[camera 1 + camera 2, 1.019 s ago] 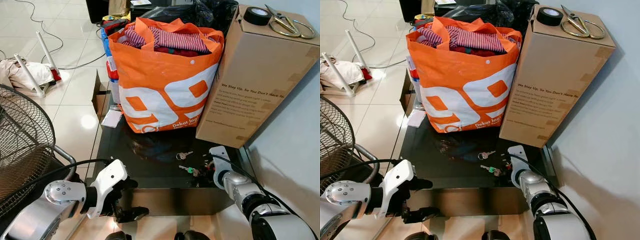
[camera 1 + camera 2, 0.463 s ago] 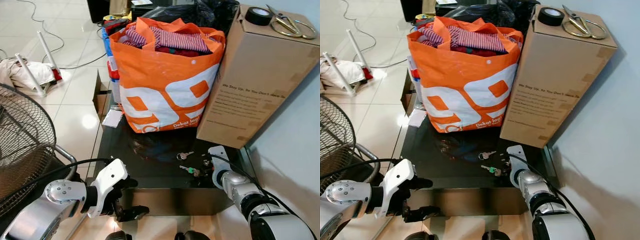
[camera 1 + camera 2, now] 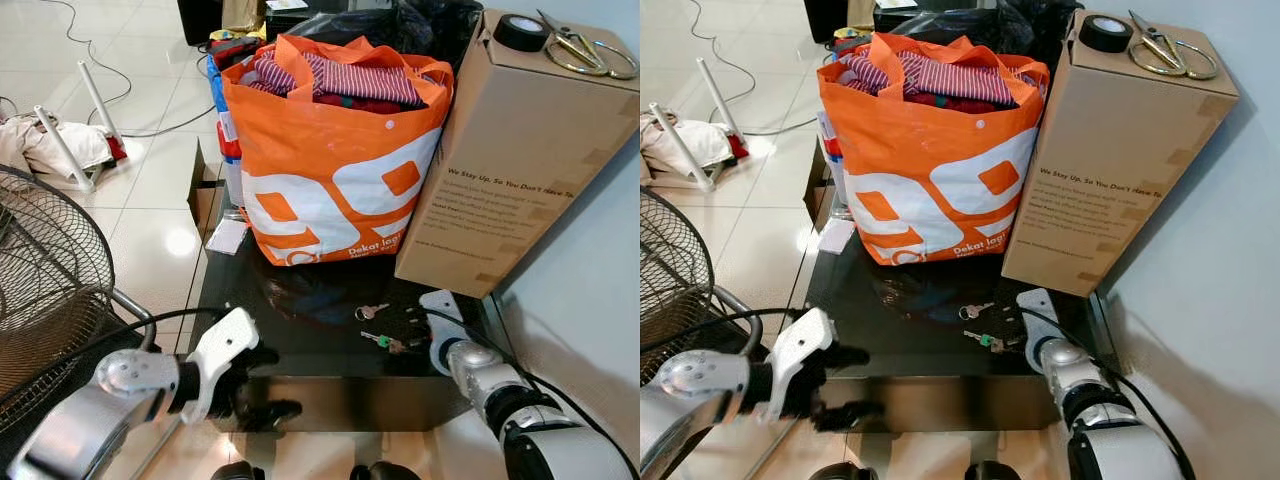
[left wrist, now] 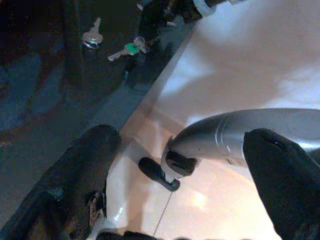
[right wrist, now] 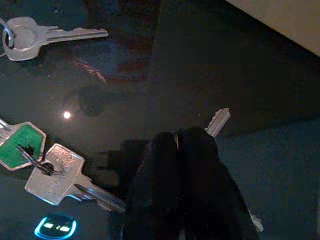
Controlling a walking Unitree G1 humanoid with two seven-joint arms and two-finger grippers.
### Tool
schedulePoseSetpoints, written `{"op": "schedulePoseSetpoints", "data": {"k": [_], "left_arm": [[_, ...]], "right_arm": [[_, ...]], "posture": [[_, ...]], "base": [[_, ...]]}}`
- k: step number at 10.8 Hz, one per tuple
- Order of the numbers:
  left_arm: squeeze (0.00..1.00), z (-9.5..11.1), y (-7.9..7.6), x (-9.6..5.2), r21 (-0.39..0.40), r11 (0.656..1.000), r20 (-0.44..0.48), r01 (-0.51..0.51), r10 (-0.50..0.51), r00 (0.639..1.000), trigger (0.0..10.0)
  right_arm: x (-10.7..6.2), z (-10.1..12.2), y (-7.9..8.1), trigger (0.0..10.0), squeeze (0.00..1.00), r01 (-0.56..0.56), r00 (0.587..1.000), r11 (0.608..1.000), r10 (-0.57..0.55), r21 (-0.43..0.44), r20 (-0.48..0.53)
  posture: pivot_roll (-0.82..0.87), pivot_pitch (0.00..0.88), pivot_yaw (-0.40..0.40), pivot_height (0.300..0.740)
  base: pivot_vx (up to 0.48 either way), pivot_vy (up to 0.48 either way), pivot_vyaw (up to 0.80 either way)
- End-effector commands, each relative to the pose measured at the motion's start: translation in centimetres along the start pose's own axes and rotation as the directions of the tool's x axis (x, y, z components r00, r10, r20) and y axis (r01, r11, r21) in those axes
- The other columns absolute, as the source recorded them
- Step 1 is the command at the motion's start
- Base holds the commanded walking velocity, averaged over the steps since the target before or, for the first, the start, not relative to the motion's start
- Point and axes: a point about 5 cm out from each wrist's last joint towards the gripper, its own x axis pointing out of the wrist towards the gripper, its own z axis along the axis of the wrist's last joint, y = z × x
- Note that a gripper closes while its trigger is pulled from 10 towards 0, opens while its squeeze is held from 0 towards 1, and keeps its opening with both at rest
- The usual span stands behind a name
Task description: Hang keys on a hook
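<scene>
"Keys [image 3: 383,342] first: where did they lie?"

"On the black glass tabletop [image 3: 300,345], near its front edge and towards my right. That tabletop was the biggest thing before me. At its back on the right stood a tall cardboard box [image 3: 510,170], and touching the box's left side was an orange bag [image 3: 330,170] stuffed with striped cloth."

"And your arms?"

"My left pincer [image 3: 268,385] hung in front of and above the tabletop's front edge, over the floor, its two fingers spread wide with nothing between them. My right pincer [image 5: 180,137] was low over the glass at the right front corner, just beside the keys. Its fingers were pressed together, one against the other."

"Gripping anything?"

"A key blade [image 5: 219,121] poked out just past the fingertips. I could not tell whether it was pinched or only lying under them."

"Any smaller things?"

"A roll of black tape [image 3: 520,32] and a pair of scissors [image 3: 585,52] lay on top of the box. The keys were a small bunch, one with a green head. A single key [image 3: 370,311] lay apart from them, nearer the bag."
</scene>
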Motion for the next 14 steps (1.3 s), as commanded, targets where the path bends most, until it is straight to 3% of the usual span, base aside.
{"op": "schedulePoseSetpoints", "data": {"k": [1, 5, 7, 8, 9, 10, 11, 12, 13, 14], "left_arm": [[0.16, 0.1, 0.2, 0.3, 0.021, 1.000, -0.001, -0.008, 0.008, 1.000, 10.0], [0.16, 0.9, 1.1, 1.1, 0.033, 0.998, 0.060, -0.056, 0.054, 0.997, 10.0], [0.15, 1.4, 1.8, 1.2, 0.013, 0.988, 0.137, -0.153, 0.149, 0.979, 10.0], [0.15, 1.8, 2.1, 1.3, 0.020, 0.980, 0.161, -0.198, 0.192, 0.968, 10.0], [0.15, 2.3, 2.8, 1.4, 0.030, 0.961, 0.197, -0.275, 0.264, 0.944, 10.0], [0.16, 3.6, 3.6, 1.2, 0.032, 0.917, 0.268, -0.398, 0.376, 0.887, 10.0], [0.15, 4.0, 3.8, 1.1, 0.032, 0.900, 0.294, -0.436, 0.408, 0.864, 10.0], [0.16, 5.1, 4.1, 0.9, 0.025, 0.854, 0.360, -0.519, 0.477, 0.802, 10.0], [0.16, 5.7, 4.3, 0.7, 0.006, 0.830, 0.391, -0.558, 0.512, 0.765, 10.0], [0.16, 6.8, 4.5, 0.1, -0.023, 0.787, 0.435, -0.617, 0.563, 0.703, 10.0]], "right_arm": [[-0.1, -0.6, -0.3, 0.0, 0.00, 0.012, 1.000, 0.999, -0.011, 0.044, -0.021], [0.0, 1.8, -0.4, 0.0, 0.00, -0.022, 0.995, 0.994, 0.011, 0.110, 0.100], [-0.4, 4.7, -0.7, 0.0, 0.00, -0.085, 0.962, 0.977, 0.029, 0.196, 0.270], [-0.5, 5.0, -0.8, 0.0, 0.00, -0.092, 0.954, 0.977, 0.031, 0.194, 0.297], [-0.7, 5.4, -0.9, 0.0, 0.00, -0.101, 0.943, 0.975, 0.030, 0.200, 0.332], [-1.4, 6.5, -1.6, 0.0, 0.00, -0.120, 0.911, 0.965, 0.013, 0.234, 0.412], [-1.8, 6.9, -1.8, 0.0, 0.00, -0.126, 0.898, 0.962, 0.006, 0.244, 0.441], [-3.4, 8.4, -1.9, 0.0, 0.00, -0.205, 0.834, 0.949, 0.040, 0.241, 0.550], [-4.5, 9.2, -1.9, 0.0, 0.00, -0.247, 0.795, 0.937, 0.051, 0.245, 0.605], [-6.3, 10.1, -2.0, 0.0, 0.00, -0.296, 0.743, 0.909, 0.024, 0.295, 0.669]], "posture": [[0.06, 0.016, -0.038, 0.740], [0.04, 0.000, -0.034, 0.740], [0.05, 0.000, -0.022, 0.740], [0.05, 0.000, -0.017, 0.740], [0.04, 0.000, -0.010, 0.740], [0.04, 0.000, -0.005, 0.740], [0.03, 0.000, -0.003, 0.740], [0.03, 0.000, 0.000, 0.740], [0.03, 0.000, -0.001, 0.740], [0.03, 0.000, -0.001, 0.740]], "base": [[0.000, 0.000, 0.00], [0.000, 0.000, 0.00], [0.000, 0.000, 0.00], [0.000, 0.000, 0.00], [0.000, 0.000, 0.00], [0.000, 0.000, 0.00], [0.000, 0.000, 0.00], [0.000, 0.000, 0.00], [0.000, 0.000, 0.00], [0.000, 0.000, 0.00]]}}
